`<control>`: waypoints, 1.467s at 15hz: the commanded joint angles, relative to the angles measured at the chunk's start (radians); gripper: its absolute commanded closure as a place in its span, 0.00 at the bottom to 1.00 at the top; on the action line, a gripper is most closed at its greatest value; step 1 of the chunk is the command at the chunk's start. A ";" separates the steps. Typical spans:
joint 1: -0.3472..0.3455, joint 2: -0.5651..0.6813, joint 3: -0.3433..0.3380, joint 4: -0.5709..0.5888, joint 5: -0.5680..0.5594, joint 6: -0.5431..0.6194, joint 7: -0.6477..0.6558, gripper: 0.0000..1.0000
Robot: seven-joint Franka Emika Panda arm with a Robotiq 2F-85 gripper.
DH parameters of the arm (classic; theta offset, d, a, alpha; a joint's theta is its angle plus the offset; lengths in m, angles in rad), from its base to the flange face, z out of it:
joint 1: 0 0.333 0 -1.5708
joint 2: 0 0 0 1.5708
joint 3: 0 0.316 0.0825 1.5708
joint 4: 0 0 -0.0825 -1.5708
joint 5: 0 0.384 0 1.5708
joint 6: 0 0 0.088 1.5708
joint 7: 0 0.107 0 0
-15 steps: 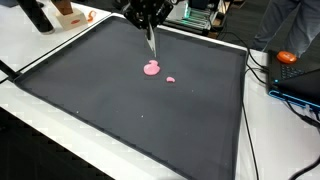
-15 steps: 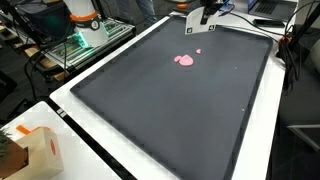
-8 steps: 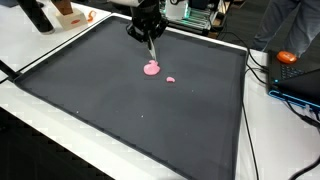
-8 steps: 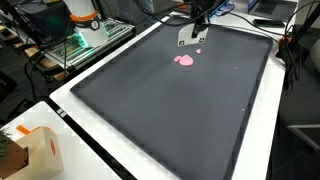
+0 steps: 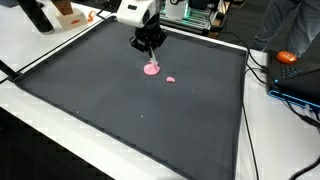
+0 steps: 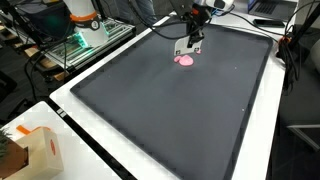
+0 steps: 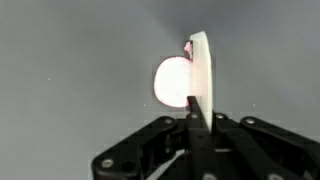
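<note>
My gripper point(image 5: 149, 46) point(image 6: 193, 34) hangs low over the far part of a dark mat point(image 5: 120, 110) point(image 6: 170, 110). It is shut on a thin flat white tool point(image 7: 200, 65) point(image 6: 184, 48), which appears edge-on in the wrist view, sticking out past the gripper point(image 7: 190, 112). The tool's tip reaches a round pink blob point(image 5: 152, 69) point(image 6: 185, 60) point(image 7: 171, 82) lying on the mat; whether they touch is unclear. A smaller pink bit point(image 5: 170, 79) lies just beside the blob and peeks out behind the tool point(image 7: 188, 47).
The mat lies on a white table point(image 5: 40, 120). A cardboard box point(image 6: 30, 150) stands at one corner. An orange object point(image 5: 287, 57), a laptop and cables sit beyond the mat's edge, with green-lit equipment point(image 6: 80, 42) and a person nearby.
The gripper has come down and moved over the mat toward the pink blob, bringing the white tool's tip to the blob. The pink pieces have not moved.
</note>
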 commanded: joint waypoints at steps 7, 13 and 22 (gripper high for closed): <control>-0.029 0.008 0.002 -0.098 -0.037 0.150 -0.023 0.99; -0.033 0.011 -0.010 -0.125 -0.069 0.199 -0.009 0.99; -0.025 0.058 -0.002 -0.088 -0.076 0.215 -0.015 0.99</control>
